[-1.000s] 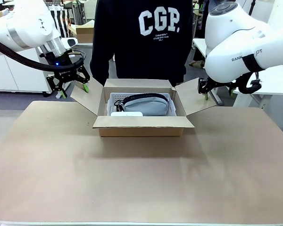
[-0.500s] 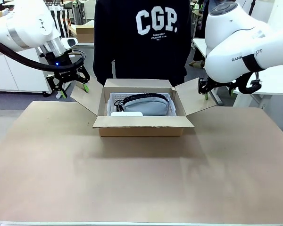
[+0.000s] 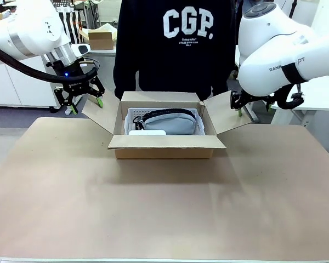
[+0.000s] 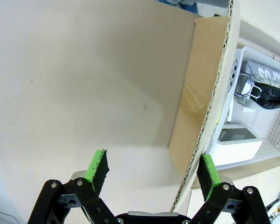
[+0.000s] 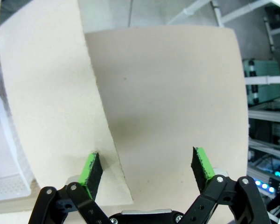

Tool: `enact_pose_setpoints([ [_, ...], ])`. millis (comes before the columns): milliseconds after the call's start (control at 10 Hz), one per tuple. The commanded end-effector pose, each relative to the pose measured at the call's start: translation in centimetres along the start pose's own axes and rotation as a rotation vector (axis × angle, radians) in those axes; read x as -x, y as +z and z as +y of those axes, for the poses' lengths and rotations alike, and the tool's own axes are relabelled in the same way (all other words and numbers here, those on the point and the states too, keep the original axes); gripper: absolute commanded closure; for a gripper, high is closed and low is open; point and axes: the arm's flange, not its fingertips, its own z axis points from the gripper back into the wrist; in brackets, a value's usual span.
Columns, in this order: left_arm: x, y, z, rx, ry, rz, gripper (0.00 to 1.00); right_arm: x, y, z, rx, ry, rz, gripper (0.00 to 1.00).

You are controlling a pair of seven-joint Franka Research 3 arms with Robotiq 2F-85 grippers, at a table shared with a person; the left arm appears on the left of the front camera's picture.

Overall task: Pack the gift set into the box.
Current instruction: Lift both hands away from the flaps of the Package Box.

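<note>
Over on the left, the left gripper (image 3: 83,102) is spread wide and grips nothing, its fingers astride the free edge of the left flap (image 3: 98,116), which splays outward from the box (image 3: 164,149). In the middle, the box sits long side toward us. Inside, the grey pouch (image 3: 172,121) lies lengthwise, with the white item (image 3: 147,132) just in front of it. On the right, the right gripper (image 3: 256,104) is just as wide and empty, astride the right flap (image 3: 226,112). Each arm is nearest its own flap, so we reckon both fold inward next. The tan table cover (image 3: 164,213) lies flat, and a person (image 3: 170,49) stands close behind the box.
</note>
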Motion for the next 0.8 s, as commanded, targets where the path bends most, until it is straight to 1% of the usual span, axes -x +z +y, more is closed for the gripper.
enact_pose_setpoints([
  [0,0.6,2.6,-0.6,0.101,-0.030,0.052,0.00,-0.5,2.6,0.0,-0.070,0.109,0.036,0.00],
  [100,2.2,6.2,-0.5,0.175,-0.057,0.067,0.00,-0.3,5.6,-2.2,-0.193,0.110,0.020,0.00],
  [200,4.7,10.3,0.1,0.253,-0.064,0.110,0.00,0.5,9.7,-5.4,-0.326,0.086,0.064,0.00],
  [300,7.4,13.2,1.0,0.355,-0.123,0.092,0.00,1.8,12.6,-8.8,-0.496,0.053,0.056,0.00],
  [400,9.6,15.0,1.7,0.502,-0.240,0.107,0.00,3.2,14.5,-11.8,-0.670,0.023,0.045,0.00],
  [500,11.8,16.5,2.8,0.670,-0.351,0.099,0.00,4.8,15.8,-15.1,-0.881,-0.011,0.061,0.00],
  [600,13.0,17.2,3.9,0.792,-0.378,0.061,0.00,6.4,16.1,-17.9,-1.001,-0.079,0.081,0.00],
  [700,13.7,17.7,5.6,0.910,-0.397,0.053,0.00,8.0,15.3,-21.4,-1.124,-0.199,0.083,0.00],
])
